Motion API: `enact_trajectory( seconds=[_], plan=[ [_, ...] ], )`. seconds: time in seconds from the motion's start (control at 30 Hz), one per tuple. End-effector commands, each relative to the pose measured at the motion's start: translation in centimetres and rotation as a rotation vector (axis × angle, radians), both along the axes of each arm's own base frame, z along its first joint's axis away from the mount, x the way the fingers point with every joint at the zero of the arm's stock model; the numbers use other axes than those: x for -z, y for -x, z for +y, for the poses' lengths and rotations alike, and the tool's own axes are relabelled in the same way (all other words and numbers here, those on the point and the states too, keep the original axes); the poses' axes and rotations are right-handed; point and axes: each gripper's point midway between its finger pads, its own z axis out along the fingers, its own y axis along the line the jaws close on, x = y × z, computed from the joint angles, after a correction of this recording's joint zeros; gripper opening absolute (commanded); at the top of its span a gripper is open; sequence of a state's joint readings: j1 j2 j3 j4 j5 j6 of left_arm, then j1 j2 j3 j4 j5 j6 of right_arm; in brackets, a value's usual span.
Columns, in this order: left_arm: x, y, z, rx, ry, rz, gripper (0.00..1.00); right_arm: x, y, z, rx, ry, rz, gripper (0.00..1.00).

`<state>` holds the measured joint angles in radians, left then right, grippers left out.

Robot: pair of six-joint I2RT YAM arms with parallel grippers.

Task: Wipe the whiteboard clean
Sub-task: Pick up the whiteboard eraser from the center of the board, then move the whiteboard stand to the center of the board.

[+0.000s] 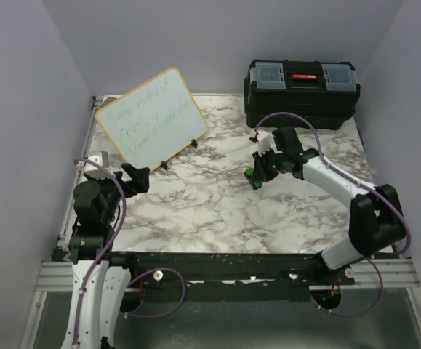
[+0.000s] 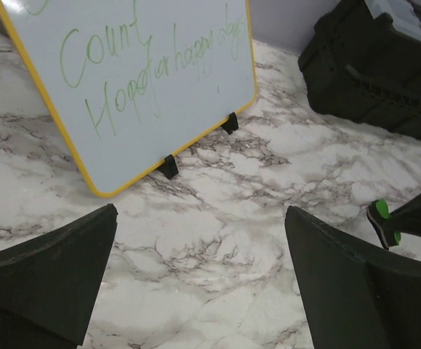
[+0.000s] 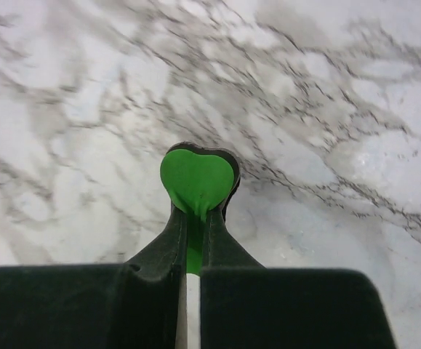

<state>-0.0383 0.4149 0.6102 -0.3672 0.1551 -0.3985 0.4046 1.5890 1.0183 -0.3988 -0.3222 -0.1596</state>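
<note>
Your right gripper, well right of the whiteboard, is clamped on a green heart-shaped piece, probably the eraser. Bring it flat against the writing. The spread-open left gripper hangs just before the whiteboard.

Left wrist view: the whiteboard runs off the top edge, the black toolbox off the upper right. Right wrist view: the right gripper hides only the near part of the green-ended object
</note>
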Motion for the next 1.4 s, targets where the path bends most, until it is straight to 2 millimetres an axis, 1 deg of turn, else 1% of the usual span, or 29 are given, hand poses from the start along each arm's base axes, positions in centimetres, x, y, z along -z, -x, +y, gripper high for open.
enact_trajectory(
  seconds=[0.0, 0.1, 0.13, 0.17, 0.23, 0.3, 0.37, 0.4, 0.43, 0.47, 0.5, 0.53, 0.6, 0.7, 0.8, 0.87, 0.97, 1.03, 1.2, 1.23, 1.33, 1.37],
  plan=[
    [-4.5, -1.6, 0.5, -0.020, 0.133, -0.084, 0.99, -5.8, 2.3, 3.9, -0.199, -0.251, -0.062, 0.01],
    [-6.1, -3.0, 1.5, -0.043, 0.197, -0.081, 0.99, -7.6, 3.0, 4.7, -0.242, -0.313, -0.080, 0.01],
    [-6.1, -3.6, 2.1, -0.058, 0.224, -0.062, 0.99, -8.2, 3.1, 4.9, -0.248, -0.332, -0.088, 0.01],
    [-6.0, -4.2, 2.6, -0.068, 0.256, -0.042, 0.99, -8.6, 3.1, 5.1, -0.252, -0.350, -0.095, 0.01],
    [-5.1, -5.4, 5.0, -0.147, 0.329, 0.003, 0.99, -9.2, 3.2, 5.4, -0.260, -0.383, -0.107, 0.01],
    [-4.3, -6.5, 7.4, -0.203, 0.368, 0.006, 0.99, -9.6, 3.4, 5.6, -0.262, -0.415, -0.109, 0.01],
    [-3.8, -7.5, 8.8, -0.220, 0.373, -0.004, 0.99, -9.6, 3.5, 5.7, -0.262, -0.435, -0.106, 0.01],
    [-3.9, -8.0, 9.1, -0.204, 0.365, -0.016, 0.99, -9.4, 3.6, 5.7, -0.263, -0.440, -0.103, 0.02],
    [-3.7, -8.6, 9.1, -0.174, 0.365, -0.008, 0.99, -9.4, 3.7, 5.7, -0.267, -0.449, -0.102, 0.02],
    [-4.1, -9.1, 8.9, -0.120, 0.359, -0.020, 0.99, -9.4, 3.8, 5.8, -0.270, -0.454, -0.103, 0.02],
    [-4.2, -9.7, 8.8, -0.064, 0.355, -0.027, 0.97, -9.6, 3.9, 5.8, -0.270, -0.459, -0.102, 0.02],
    [-4.2, -10.1, 8.6, -0.013, 0.352, -0.024, 0.92, -9.7, 3.9, 5.9, -0.272, -0.468, -0.100, 0.02],
    [-3.8, -10.9, 9.1, 0.025, 0.345, -0.023, 0.89, -10.0, 4.4, 6.0, -0.288, -0.488, -0.089, 0.02],
    [-3.2, -11.3, 10.3, 0.026, 0.330, -0.055, 0.89, -10.2, 4.8, 6.1, -0.297, -0.499, -0.086, 0.02],
    [-1.7, -11.3, 11.2, 0.007, 0.279, -0.068, 0.89, -10.2, 5.3, 6.0, -0.304, -0.506, -0.089, 0.02],
    [-0.8, -11.6, 11.7, 0.008, 0.224, -0.106, 0.89, -10.2, 5.6, 6.0, -0.312, -0.517, -0.084, 0.02],
    [0.4, -12.2, 11.7, 0.062, 0.176, -0.156, 0.86, -10.4, 5.9, 6.1, -0.318, -0.529, -0.078, 0.02],
    [1.2, -12.9, 11.8, 0.094, 0.174, -0.150, 0.85, -10.6, 6.1, 6.1, -0.322, -0.533, -0.080, 0.02],
    [1.8, -14.2, 12.6, 0.124, 0.136, -0.139, 0.83, -10.5, 6.3, 6.1, -0.331, -0.540, -0.078, 0.02],
    [1.8, -14.5, 12.7, 0.135, 0.134, -0.142, 0.82, -10.5, 6.2, 6.2, -0.332, -0.541, -0.076, 0.02],
    [2.1, -15.2, 12.5, 0.193, 0.151, -0.150, 0.71, -10.5, 6.1, 6.2, -0.330, -0.543, -0.073, 0.02],
    [2.3, -15.4, 12.5, 0.206, 0.161, -0.150, 0.69, -10.5, 6.1, 6.2, -0.331, -0.544, -0.073, 0.02]
  ],
)
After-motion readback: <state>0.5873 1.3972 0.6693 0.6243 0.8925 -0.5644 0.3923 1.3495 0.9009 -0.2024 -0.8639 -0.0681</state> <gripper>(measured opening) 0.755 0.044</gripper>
